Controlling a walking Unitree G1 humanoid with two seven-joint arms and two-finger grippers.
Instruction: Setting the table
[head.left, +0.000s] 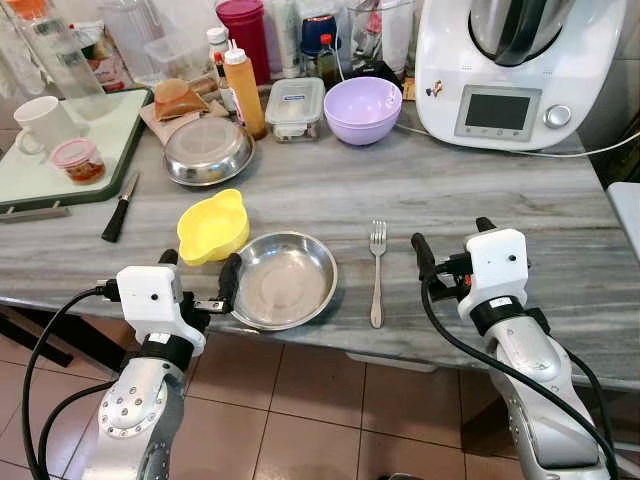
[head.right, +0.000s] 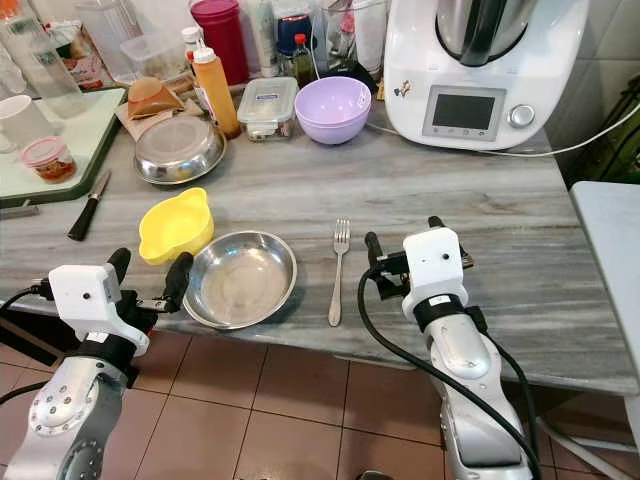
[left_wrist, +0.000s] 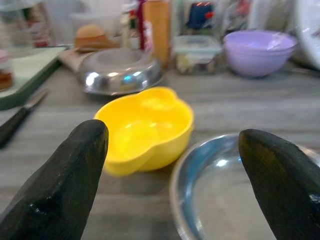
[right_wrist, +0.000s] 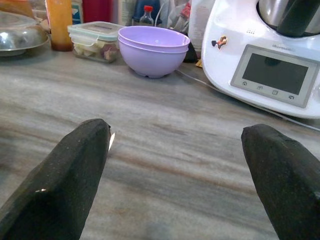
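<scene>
A shallow steel plate lies near the front edge of the grey stone counter. A fork lies just to its right, tines pointing away from me. A yellow bowl sits at the plate's left rear, touching or almost touching it. My left gripper is open at the counter's edge, its right finger beside the plate's left rim; the left wrist view looks at the yellow bowl and the plate. My right gripper is open and empty over bare counter right of the fork.
At the back stand a purple bowl, an upturned steel bowl, a lidded food box, bottles and a white kitchen machine with its cable. A green tray holds a mug and a jar. A black-handled knife lies beside it.
</scene>
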